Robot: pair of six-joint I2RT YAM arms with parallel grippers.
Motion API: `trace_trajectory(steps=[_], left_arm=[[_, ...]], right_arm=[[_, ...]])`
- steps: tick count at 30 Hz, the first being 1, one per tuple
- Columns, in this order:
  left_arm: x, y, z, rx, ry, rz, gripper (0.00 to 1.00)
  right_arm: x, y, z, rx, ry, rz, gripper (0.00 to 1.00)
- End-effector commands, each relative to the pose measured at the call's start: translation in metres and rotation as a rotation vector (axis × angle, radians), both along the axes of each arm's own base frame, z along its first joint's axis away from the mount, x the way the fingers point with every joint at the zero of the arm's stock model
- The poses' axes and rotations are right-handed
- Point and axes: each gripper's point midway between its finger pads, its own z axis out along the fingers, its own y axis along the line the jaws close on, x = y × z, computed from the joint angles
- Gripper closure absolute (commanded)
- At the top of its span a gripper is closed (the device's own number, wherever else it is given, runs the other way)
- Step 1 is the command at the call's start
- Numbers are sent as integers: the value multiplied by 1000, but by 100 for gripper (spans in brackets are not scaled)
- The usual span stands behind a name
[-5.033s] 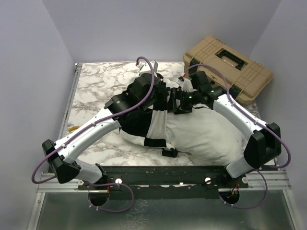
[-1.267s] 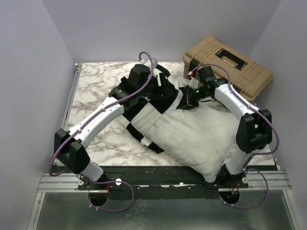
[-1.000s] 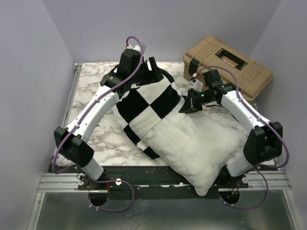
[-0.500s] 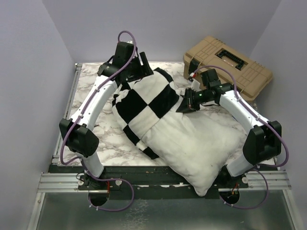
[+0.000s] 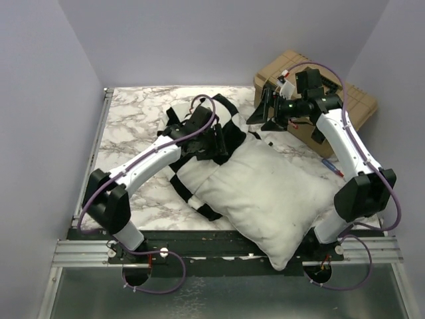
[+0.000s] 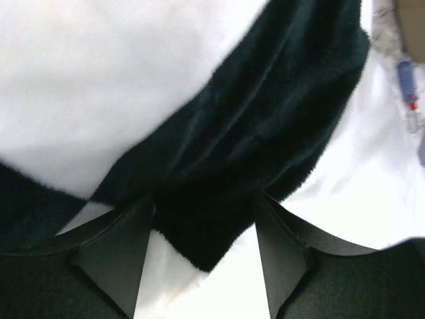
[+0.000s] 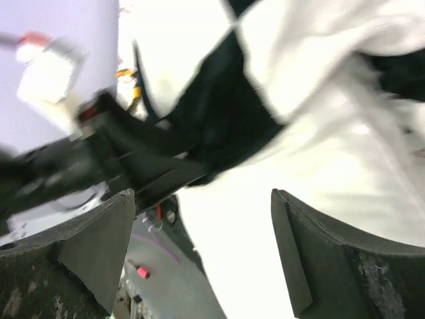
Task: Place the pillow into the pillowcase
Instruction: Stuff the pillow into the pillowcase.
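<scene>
Left gripper (image 6: pixel 204 197) straddles the pillowcase (image 6: pixel 279 119) sheathing the pillow's (image 5: pixel 272 193) far end.

The pillow (image 5: pixel 272 193) is plain white. The pillowcase (image 5: pixel 188 179) has large black and white checks. The desk (image 5: pixel 133 119) is white marble veined with grey. The box (image 5: pixel 352 100) is tan. The arms (image 5: pixel 149 163) are white with black joints and purple cables (image 5: pixel 323 66). The pen (image 5: pixel 332 167) is blue and red.

Right fingers (image 7: pixel 86 252) newly apart, up off the pillowcase (image 6: pixel 265 133); left fingers (image 6: pixel 113 256) down from its far end.
</scene>
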Motion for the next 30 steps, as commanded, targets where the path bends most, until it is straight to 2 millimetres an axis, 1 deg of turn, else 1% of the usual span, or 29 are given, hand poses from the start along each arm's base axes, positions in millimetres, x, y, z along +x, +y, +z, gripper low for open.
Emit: trace_trajectory(steps=[1, 3, 5, 7, 8, 9, 10, 12, 13, 14, 16, 18, 19, 21, 24, 26, 28, 29, 30], left_arm=[[-13, 46, 37, -14, -72, 154, 33], [-26, 77, 37, 29, -39, 198, 30], [-43, 108, 31, 98, 21, 221, 25], [-70, 128, 18, 161, 126, 198, 21], [-85, 129, 11, 160, 182, 160, 19], [-99, 128, -2, 152, 241, 130, 18], [-108, 121, -9, 111, 272, 108, 17], [-110, 97, -12, -40, 273, 68, 17], [-107, 89, -17, -101, 251, 67, 17], [-98, 80, -16, -160, 212, 78, 17], [-70, 66, -15, -273, 127, 117, 19], [-35, 55, -9, -368, 50, 172, 23], [-15, 50, -2, -412, 4, 184, 25], [30, 49, 11, -437, -82, 195, 32], [102, 59, 37, -463, -164, 191, 41], [147, 71, 62, -492, -229, 173, 44], [182, 89, 80, -497, -270, 185, 45], [193, 100, 87, -475, -274, 195, 44], [201, 112, 88, -418, -276, 205, 40]], right_arm=[[17, -34, -58, -164, 130, -86, 11], [14, -41, -75, -183, 187, -91, 9], [7, -44, -90, -196, 237, -92, 9], [-2, -49, -105, -210, 282, -93, 7], [-6, -51, -111, -215, 305, -92, 7], [-11, -53, -118, -215, 331, -86, 6], [-17, -54, -124, -212, 356, -78, 6], [-27, -51, -131, -181, 396, -53, 6], [-32, -48, -133, -160, 417, -35, 6], [-37, -45, -134, -134, 434, -22, 6], [-44, -36, -133, -64, 472, -1, 8], [-49, -27, -129, 13, 496, 9, 10], [-52, -21, -126, 52, 507, 16, 11], [-59, -10, -122, 109, 527, 38, 12], [-71, 12, -112, 161, 548, 95, 13], [-77, 28, -98, 197, 540, 132, 13], [-83, 46, -80, 255, 536, 168, 12], [-87, 54, -71, 285, 537, 192, 12], [-90, 58, -64, 290, 537, 197, 12]])
